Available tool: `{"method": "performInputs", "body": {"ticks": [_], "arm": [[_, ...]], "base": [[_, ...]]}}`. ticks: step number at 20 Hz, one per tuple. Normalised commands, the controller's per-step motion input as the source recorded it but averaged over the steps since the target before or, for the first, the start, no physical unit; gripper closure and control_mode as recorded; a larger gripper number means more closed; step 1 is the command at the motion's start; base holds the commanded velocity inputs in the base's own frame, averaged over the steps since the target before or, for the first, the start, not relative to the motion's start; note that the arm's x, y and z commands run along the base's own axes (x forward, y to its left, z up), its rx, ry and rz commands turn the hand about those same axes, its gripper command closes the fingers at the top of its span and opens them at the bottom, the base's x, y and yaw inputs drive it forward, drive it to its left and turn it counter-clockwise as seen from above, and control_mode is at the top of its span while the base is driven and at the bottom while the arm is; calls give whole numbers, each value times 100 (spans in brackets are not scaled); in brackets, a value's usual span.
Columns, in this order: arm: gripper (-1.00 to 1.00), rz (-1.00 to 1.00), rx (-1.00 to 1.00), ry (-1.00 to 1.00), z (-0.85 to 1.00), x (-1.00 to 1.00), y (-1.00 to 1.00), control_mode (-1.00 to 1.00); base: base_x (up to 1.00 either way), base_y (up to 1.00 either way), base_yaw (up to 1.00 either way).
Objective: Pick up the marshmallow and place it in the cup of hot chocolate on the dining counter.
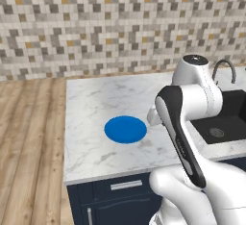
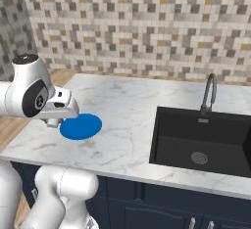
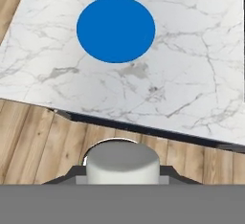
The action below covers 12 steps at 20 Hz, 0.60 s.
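From the left base view, the marble counter (image 1: 96, 104) stretches out from the tiled wall, and the blue plate (image 1: 125, 129) lies flat near its front edge, with bare marble all around it and plank floor beyond the counter's left edge. The white arm (image 1: 185, 123) rises at the right and hides the hand, while the black sink (image 1: 226, 123) is sunk into the counter behind it. Over to the right base view: the plate (image 2: 81, 126) sits toward the counter's left front corner, nothing on it, the arm's wrist (image 2: 54, 106) hanging just over its near rim; the sink (image 2: 201, 142) lies well apart to the right, its basin bare but for the drain, the faucet (image 2: 210, 93) at its back edge. In the hand view, the marshmallow (image 3: 122, 164) sits pinched between the gripper (image 3: 122, 170) tips, jaws clamped on it, above the floor just off the counter's front edge, the plate (image 3: 116, 29) ahead.
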Motion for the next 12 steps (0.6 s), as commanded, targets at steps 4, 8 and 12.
{"method": "performInputs", "body": {"ticks": [4,8,12], "arm": [[100,0,0,0,0,0,5,100],[100,0,0,0,0,0,0,100],[100,0,0,0,0,0,0,100]], "base": [[0,0,0],[-20,-6,0],[-31,-4,0]]}}
